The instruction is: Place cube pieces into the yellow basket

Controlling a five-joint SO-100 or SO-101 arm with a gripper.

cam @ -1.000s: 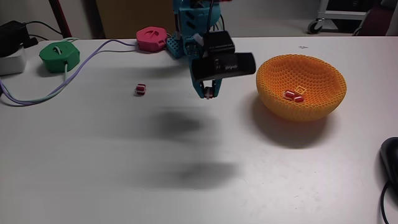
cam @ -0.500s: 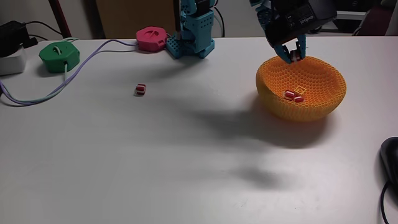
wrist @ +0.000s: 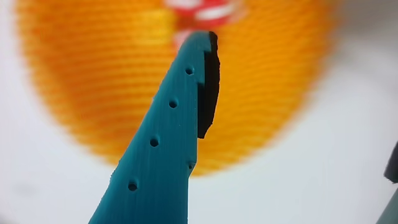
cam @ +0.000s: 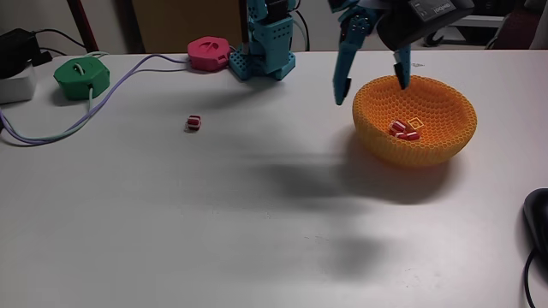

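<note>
Gripper [cam: 372,88] hangs spread wide and empty over the far-left rim of the yellow basket [cam: 445,141], which holds red cube pieces [cam: 399,130]; another red cube [cam: 194,123] sits on the counter [cam: 171,222].

In the fixed view the gripper [cam: 372,89] hung with its teal fingers spread wide over the far-left rim of the yellow basket [cam: 428,137], holding nothing. Red-and-white cube pieces [cam: 400,130] and a yellow-orange one lay inside the basket. Another red cube [cam: 194,123] sat alone on the white table [cam: 171,222], well to the left.
</note>
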